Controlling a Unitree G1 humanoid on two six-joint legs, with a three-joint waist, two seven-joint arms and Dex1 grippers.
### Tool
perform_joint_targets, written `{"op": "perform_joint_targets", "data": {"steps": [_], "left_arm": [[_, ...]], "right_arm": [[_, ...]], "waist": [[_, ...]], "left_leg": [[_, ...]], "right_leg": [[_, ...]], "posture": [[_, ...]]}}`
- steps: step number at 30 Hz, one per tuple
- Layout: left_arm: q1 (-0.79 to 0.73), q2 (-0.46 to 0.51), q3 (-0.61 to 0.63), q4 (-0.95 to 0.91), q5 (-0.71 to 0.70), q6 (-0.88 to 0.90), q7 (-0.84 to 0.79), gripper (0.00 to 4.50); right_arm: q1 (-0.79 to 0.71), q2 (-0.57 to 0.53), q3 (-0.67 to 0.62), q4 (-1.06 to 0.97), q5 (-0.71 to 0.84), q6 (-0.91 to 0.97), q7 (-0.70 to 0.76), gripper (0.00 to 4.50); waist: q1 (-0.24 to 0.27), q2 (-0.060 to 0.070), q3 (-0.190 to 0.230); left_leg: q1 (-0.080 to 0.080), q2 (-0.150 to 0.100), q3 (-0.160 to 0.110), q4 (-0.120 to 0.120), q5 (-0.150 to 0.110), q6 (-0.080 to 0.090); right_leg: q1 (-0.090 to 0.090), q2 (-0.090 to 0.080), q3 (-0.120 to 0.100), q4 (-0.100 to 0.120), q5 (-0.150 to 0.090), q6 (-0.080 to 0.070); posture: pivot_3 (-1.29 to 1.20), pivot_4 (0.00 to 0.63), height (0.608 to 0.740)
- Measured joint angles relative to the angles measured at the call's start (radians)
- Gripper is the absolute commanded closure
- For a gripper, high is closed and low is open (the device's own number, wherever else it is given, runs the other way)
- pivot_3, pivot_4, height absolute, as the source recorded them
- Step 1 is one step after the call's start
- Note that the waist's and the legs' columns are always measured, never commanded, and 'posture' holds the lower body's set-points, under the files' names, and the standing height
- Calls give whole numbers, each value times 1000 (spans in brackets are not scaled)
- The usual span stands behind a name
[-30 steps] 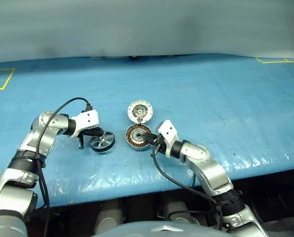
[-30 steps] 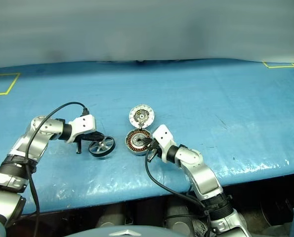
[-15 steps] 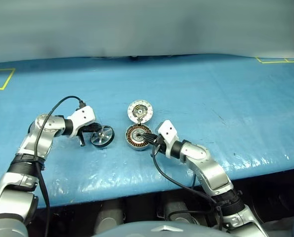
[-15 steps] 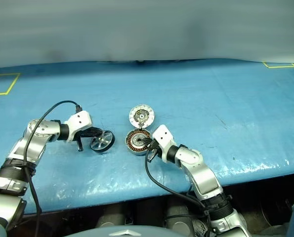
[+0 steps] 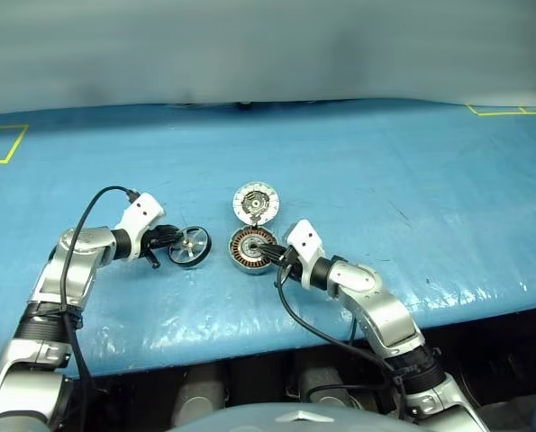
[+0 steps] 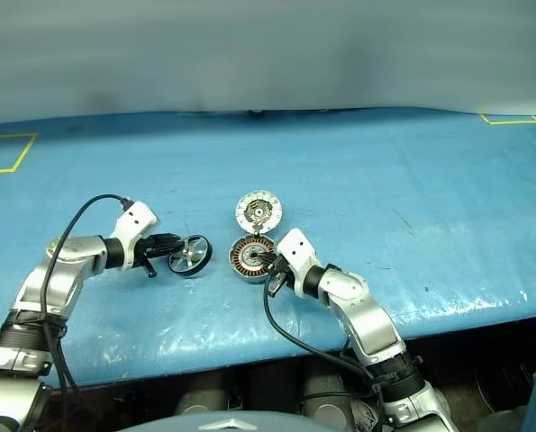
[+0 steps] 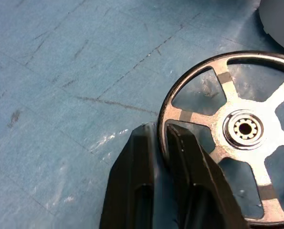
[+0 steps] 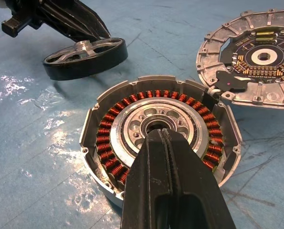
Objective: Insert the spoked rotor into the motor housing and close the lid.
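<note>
The spoked rotor [image 5: 188, 246] is a dark-rimmed wheel with silver spokes, left of the motor housing [image 5: 243, 248] and tilted slightly. My left gripper [image 5: 168, 244] is slightly open and opening at its rim, one finger outside the ring and one inside [image 7: 180, 143]. The housing, a silver cup with copper windings [image 8: 108, 136], lies open. My right gripper [image 8: 162, 134] is shut, with its tip over the housing's central hub. The lid [image 5: 254, 203] lies just beyond the housing, touching its far edge, its face with dark and gold parts [image 8: 256, 57] turned up.
Everything sits on a blue plastic-covered table [image 5: 385, 180]. Its front edge runs close below my arms. Yellow tape marks lie at the far left [image 5: 2, 144] and far right [image 5: 502, 110]. A grey wall stands behind the table.
My left wrist has rolled and the arm has drawn back to the left. The rotor in it is still tilted. The right arm has not moved.
</note>
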Motion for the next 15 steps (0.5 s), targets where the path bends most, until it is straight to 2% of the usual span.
{"op": "perform_joint_targets", "data": {"steps": [10, 15], "left_arm": [[21, 2, 17, -139, -72, 43, 6, 2890], [40, 67, 14, -211, -82, 42, -38, 2890]], "right_arm": [[0, 1, 1, 0, 0, 0, 1, 4500], [0, 1, 1, 2, 0, -1, 1, 4500]], "waist": [[-1, 0, 0], [-2, 0, 0]], "left_leg": [[0, 0, 0, 0, 0, 0], [0, 0, 0, -1, 0, 0]], "right_leg": [[0, 0, 0, 0, -1, -1], [0, 0, 0, 0, -2, -3]], "posture": [[0, 150, 740], [0, 150, 740]]}}
